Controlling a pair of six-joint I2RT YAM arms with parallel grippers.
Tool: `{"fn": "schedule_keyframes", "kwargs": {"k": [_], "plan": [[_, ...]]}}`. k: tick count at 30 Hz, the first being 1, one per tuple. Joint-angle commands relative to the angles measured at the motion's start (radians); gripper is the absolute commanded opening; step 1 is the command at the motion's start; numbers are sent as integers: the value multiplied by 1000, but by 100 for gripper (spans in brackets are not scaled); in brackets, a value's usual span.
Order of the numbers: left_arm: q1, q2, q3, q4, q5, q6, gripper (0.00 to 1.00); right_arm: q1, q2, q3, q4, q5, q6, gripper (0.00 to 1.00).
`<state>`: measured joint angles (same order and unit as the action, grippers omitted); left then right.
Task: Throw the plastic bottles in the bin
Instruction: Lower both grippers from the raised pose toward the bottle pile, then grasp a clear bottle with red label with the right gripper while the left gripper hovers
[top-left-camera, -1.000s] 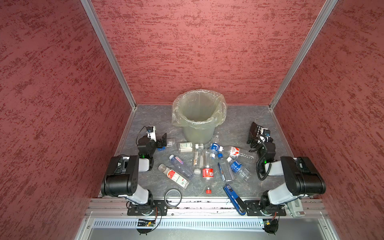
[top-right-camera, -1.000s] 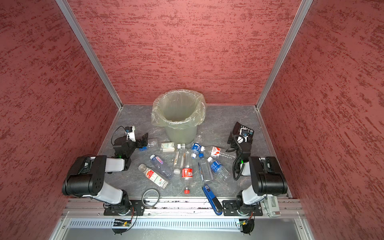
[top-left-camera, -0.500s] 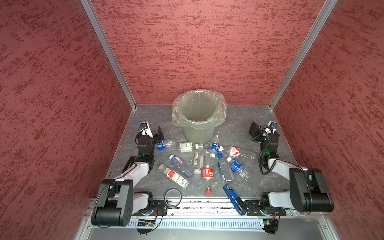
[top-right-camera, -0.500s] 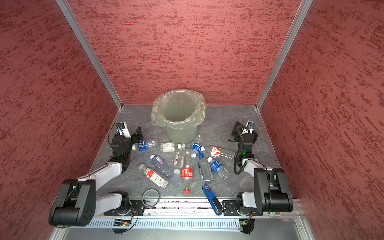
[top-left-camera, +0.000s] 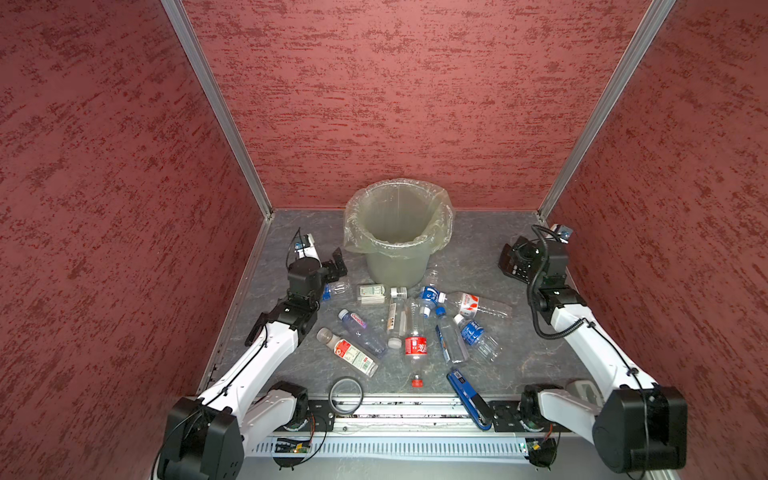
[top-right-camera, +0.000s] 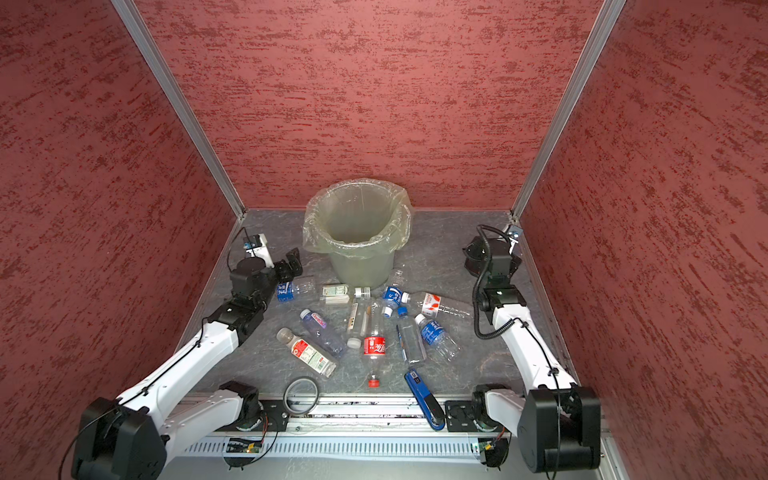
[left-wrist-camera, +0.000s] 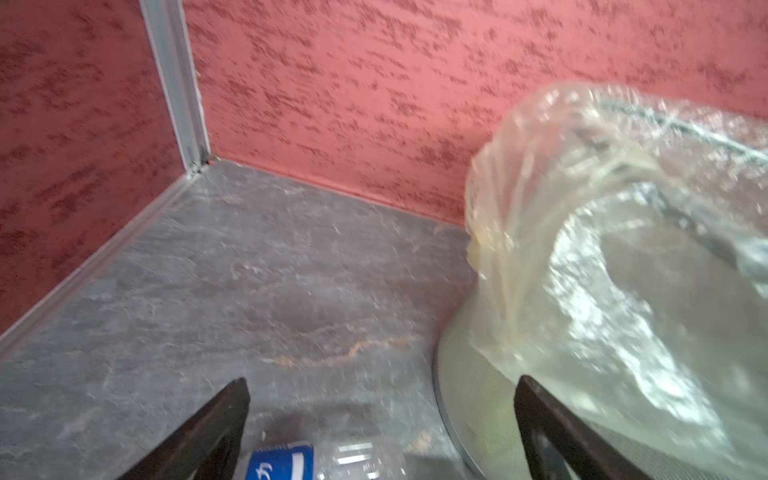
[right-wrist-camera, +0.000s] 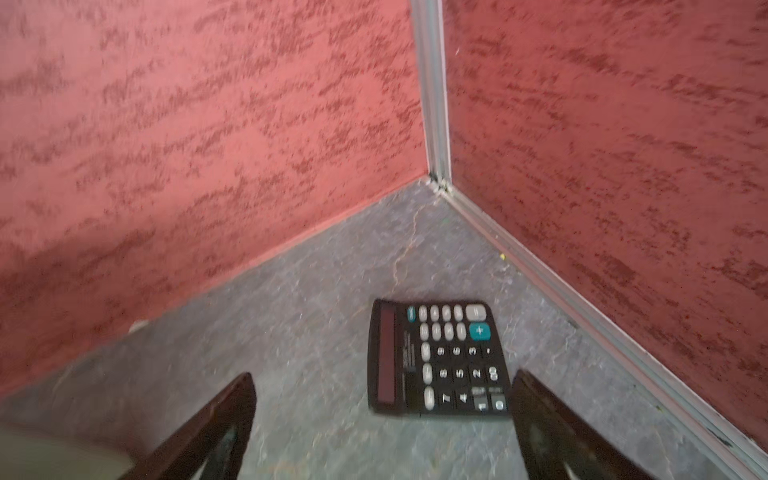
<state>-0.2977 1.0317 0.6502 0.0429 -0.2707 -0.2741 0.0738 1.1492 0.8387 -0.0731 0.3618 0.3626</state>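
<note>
Holds left tool (left-wrist-camera: 381, 379) wide open over a blue-labelled bottle (left-wrist-camera: 279, 461) beside the bin (top-left-camera: 392, 270); holds right tool (right-wrist-camera: 384, 375) wide open near the calculator (right-wrist-camera: 440, 361).

Counting about ten plastic bottles (top-left-camera: 415, 345), one bin (top-left-camera: 397, 266), one calculator (right-wrist-camera: 436, 361), one blue stapler-like tool (top-left-camera: 467, 397), one black ring (top-left-camera: 346, 379), two arms (top-left-camera: 266, 357).

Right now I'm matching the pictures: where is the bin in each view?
In a top view: bin at the back, middle.
In a top view: bin, same place.
Left wrist: close ahead of the left gripper, bin.
Right wrist: not clearly in it.
Shared landmark: the red back wall.
</note>
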Motion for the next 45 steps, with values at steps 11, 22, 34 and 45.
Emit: {"fn": "schedule_keyframes", "kwargs": {"k": [11, 22, 34, 45], "plan": [[-294, -103, 57, -440, 72, -191, 97, 315, -4, 102, -464, -96, 99, 90], [-592, -303, -8, -791, -209, -560, 94, 769, 5, 102, -578, -83, 370, 84], [-712, -365, -92, -908, -262, -780, 95, 1002, 269, 135, -481, -153, 519, 82], [-755, -423, -152, -933, -225, -823, 96, 994, 427, 145, -461, -151, 525, 82]]}}
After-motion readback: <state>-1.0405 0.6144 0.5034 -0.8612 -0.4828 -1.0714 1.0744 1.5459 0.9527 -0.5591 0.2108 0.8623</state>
